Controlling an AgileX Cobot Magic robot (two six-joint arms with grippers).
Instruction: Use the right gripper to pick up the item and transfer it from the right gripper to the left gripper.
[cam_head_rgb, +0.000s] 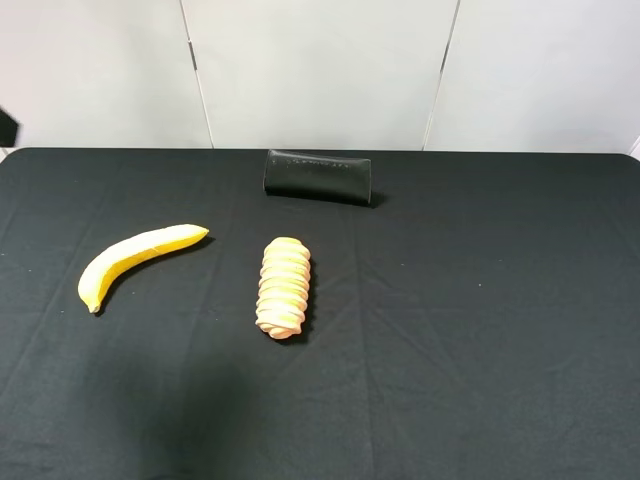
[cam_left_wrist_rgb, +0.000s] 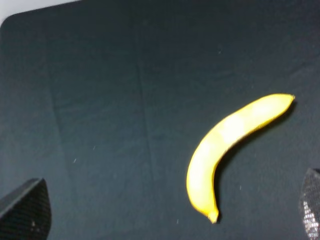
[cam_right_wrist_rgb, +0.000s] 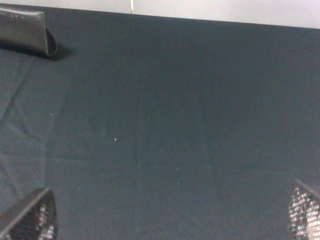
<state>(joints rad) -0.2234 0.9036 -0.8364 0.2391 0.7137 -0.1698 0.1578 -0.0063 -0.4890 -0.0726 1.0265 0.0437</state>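
Lying banana between spread left claw fingertips, untouched

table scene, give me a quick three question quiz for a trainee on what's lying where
1. True or false: the curved yellow banana touches the ridged orange-tan bread roll.
2. Which thing lies nearest the far edge of the black cloth-covered table? A) banana B) roll C) black oblong case
3. Fill in: in the overhead view, the banana lies to the ____ of the roll.

Key:
1. False. They lie apart, with bare cloth between them.
2. C.
3. Left. The left wrist view shows it below the open left end effector; the right end effector, also open, sees only cloth and the case.
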